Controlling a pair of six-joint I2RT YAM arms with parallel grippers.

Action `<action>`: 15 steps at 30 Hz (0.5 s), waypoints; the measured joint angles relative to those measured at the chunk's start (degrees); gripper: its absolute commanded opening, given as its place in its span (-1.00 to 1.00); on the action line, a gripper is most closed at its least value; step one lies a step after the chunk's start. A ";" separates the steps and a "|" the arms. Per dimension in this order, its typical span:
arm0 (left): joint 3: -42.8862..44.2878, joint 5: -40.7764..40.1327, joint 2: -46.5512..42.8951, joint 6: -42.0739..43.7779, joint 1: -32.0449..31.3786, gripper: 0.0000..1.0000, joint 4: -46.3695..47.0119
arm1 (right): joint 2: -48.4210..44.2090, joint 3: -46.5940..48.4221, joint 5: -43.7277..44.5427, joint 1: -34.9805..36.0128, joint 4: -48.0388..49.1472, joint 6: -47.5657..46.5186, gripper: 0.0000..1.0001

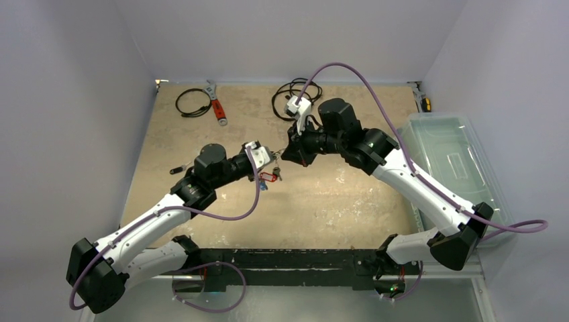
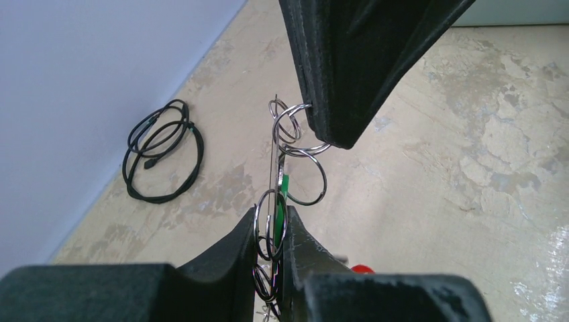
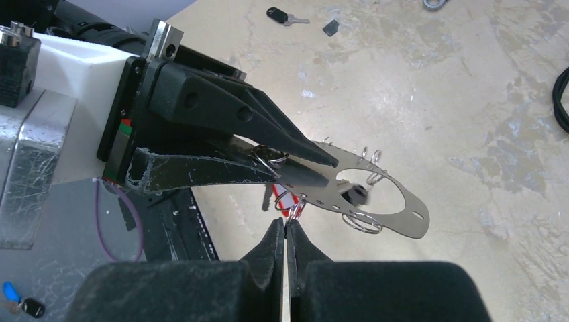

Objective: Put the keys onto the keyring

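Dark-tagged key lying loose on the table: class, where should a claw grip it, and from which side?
Probably its dark tag, from straight above, closing across the tag's width: the key lies flat on the table, and its silver blade looks thinner.

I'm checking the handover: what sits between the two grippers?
The keyring, clamped in the left gripper; its small wire rings reach the right gripper, which appears to pinch one. Clearest in the right wrist view.

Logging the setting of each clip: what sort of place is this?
Most likely a lab robot test cell: plain pale walls close in a worn tabletop, a left arm and a right arm are mounted at its near edge, and a clear plastic bin sits at the right.
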 measured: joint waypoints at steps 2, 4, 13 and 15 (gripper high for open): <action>0.00 0.28 0.00 -0.02 0.02 -0.98 0.00 | 0.00 0.00 -0.11 -0.04 -0.02 0.11 -1.00; 0.00 0.48 0.00 -0.02 0.07 -0.59 0.00 | 0.00 0.00 -0.15 -0.13 -0.02 0.09 -1.00; -0.02 2.71 -0.07 -0.63 0.44 0.22 1.75 | 1.05 1.03 -2.12 -0.63 -3.13 0.00 -1.00; -0.02 3.54 -0.15 -1.20 0.42 0.23 2.75 | 1.38 1.42 -2.60 -0.66 -3.61 0.00 -1.00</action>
